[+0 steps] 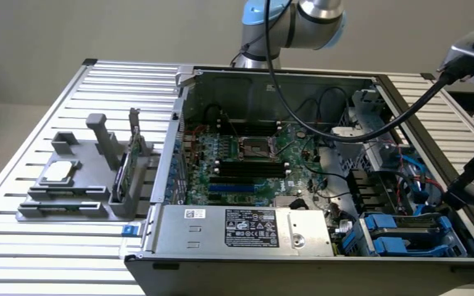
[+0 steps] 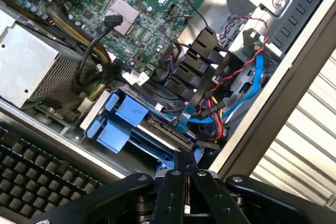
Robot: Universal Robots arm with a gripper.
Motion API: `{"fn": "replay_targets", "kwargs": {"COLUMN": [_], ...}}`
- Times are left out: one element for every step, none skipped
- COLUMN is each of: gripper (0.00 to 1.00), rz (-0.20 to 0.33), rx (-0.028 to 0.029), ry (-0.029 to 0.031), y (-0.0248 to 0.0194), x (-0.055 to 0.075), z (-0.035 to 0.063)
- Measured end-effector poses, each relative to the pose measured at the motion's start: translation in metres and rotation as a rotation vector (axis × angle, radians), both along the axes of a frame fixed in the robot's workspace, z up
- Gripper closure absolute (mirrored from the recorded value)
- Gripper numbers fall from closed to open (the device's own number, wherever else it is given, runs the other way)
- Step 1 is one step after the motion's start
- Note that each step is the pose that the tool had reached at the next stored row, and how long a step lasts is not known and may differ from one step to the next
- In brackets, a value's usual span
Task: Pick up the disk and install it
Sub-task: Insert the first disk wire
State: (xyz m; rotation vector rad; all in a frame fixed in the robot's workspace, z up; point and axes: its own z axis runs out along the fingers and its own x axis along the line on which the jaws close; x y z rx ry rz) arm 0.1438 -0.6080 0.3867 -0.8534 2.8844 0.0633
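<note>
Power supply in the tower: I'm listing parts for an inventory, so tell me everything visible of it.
The power supply is a silver-grey sheet-metal box bearing a large black label and a small white one on top. It lies flat along the exterior view's near edge of the open computer case, next to the motherboard. In the wrist view one side is perforated mesh, and a bundle of dark cables leaves it.
</note>
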Motion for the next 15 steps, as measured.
{"fn": "replay_targets", "kwargs": {"gripper": [0.89,0.89,0.89,0.89,0.89,0.89,0.89,0.89,0.89,0.89,0.89,0.89,0.89,0.89,0.89], "rz": [-0.015,-0.031,-0.046,-0.063,-0.078,-0.094,-0.109,-0.125,-0.141,-0.157,-0.174,-0.190,-0.206,-0.222,-0.238], "rx": [0.0000,0.0001,0.0001,0.0000,0.0000,0.0000,0.0000,0.0001,0.0001,0.0000,0.0000,0.0001,0.0001,0.0001,0.0001], "ry": [0.0003,0.0006,0.0010,0.0014,0.0017,0.0020,0.0023,0.0025,0.0028,0.0030,0.0033,0.0035,0.0038,0.0041,0.0044], "y": [0.0000,0.0000,0.0000,0.0000,0.0000,0.0000,0.0000,0.0000,0.0000,0.0000,0.0000,0.0000,0.0000,0.0000,0.0000], "x": [0.0000,0.0000,0.0000,0.0000,0.0000,0.0000,0.0000,0.0000,0.0000,0.0000,0.0000,0.0000,0.0000,0.0000,0.0000], "z": [0.0000,0.0000,-0.0001,0.0000,0.0000,0.0000,0.0000,0.0000,0.0000,0.0000,0.0000,0.0000,0.0000,0.0000,-0.0001]}}
